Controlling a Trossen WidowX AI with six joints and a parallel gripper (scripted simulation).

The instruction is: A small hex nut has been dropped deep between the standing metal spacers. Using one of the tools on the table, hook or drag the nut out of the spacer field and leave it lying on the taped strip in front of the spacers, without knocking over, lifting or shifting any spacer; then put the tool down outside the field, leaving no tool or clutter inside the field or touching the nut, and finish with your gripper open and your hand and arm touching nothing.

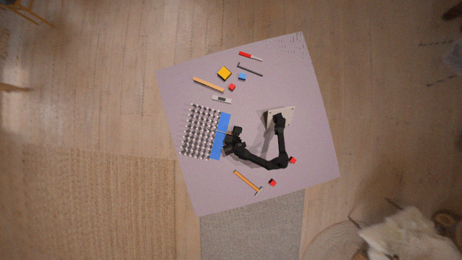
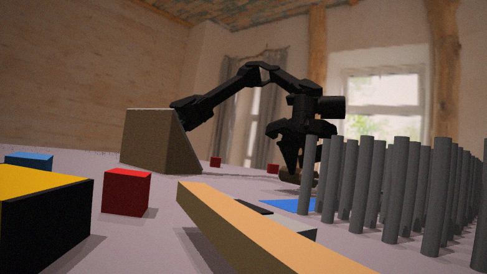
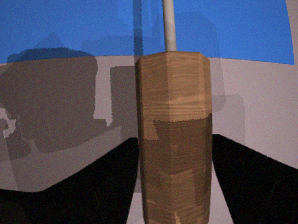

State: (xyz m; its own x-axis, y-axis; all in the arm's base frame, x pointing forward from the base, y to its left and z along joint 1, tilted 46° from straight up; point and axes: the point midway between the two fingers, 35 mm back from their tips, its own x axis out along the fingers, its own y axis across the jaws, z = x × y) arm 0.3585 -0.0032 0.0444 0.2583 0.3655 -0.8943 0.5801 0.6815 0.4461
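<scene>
Claw (image 1: 230, 135) pinching hook tool's wooden handle (image 3: 174, 143), thin rod (image 1: 215, 130) pointing straight ahead over blue strip (image 1: 220, 135) into spacers (image 1: 200, 130).

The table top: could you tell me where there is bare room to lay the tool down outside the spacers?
Bare stretches lie between the blue strip and the hammer, and right of the arm's base plate. It is crowded above the spacer field, around the wooden bar, yellow block and grey piece.
</scene>
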